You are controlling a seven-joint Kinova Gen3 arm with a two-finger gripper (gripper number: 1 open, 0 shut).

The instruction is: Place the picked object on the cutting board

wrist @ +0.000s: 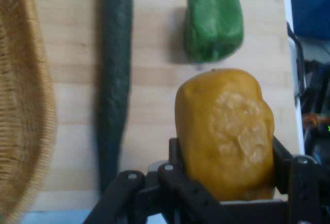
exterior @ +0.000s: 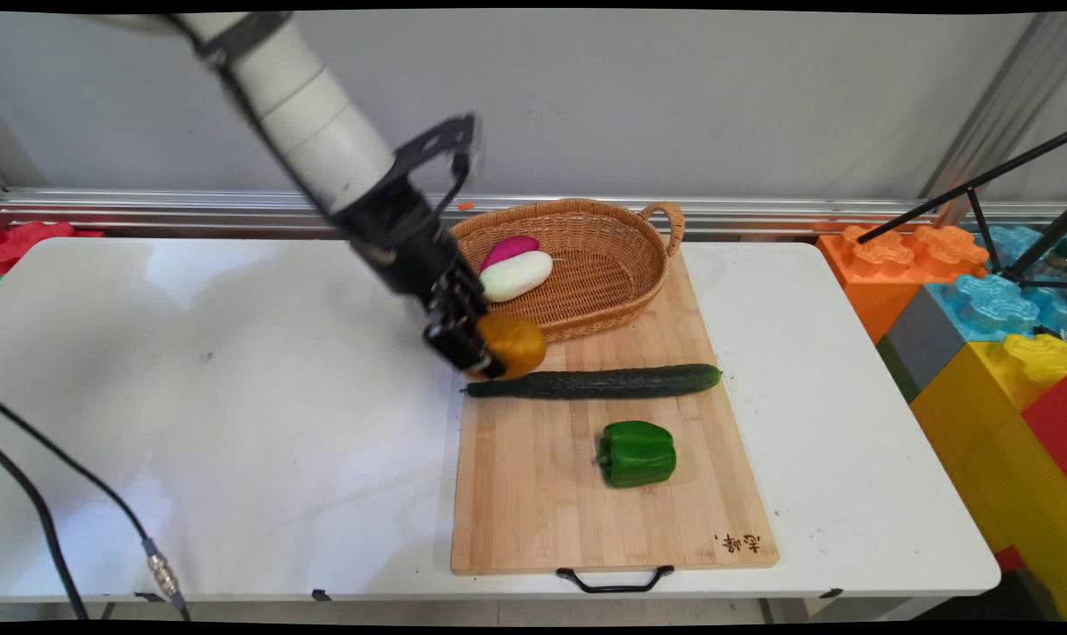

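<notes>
My gripper (exterior: 489,353) is shut on a yellow-orange pepper (exterior: 514,344), holding it well above the left end of the wooden cutting board (exterior: 533,494). In the hand view the yellow-orange pepper (wrist: 227,131) fills the space between the fingers (wrist: 281,159) of the gripper (wrist: 227,170). Right below it lies a long dark cucumber (exterior: 595,382) across the board; the cucumber (wrist: 114,74) runs along the left of the hand view. A green bell pepper (exterior: 637,453) sits further down the board, and the same green pepper (wrist: 213,22) shows beyond the held one.
A wicker basket (exterior: 604,273) stands at the board's far end, holding a white vegetable (exterior: 516,275) and a magenta one (exterior: 509,250); the basket's rim (wrist: 31,105) shows at the left of the hand view. Big coloured blocks (exterior: 983,335) and a tripod stand to the right of the table.
</notes>
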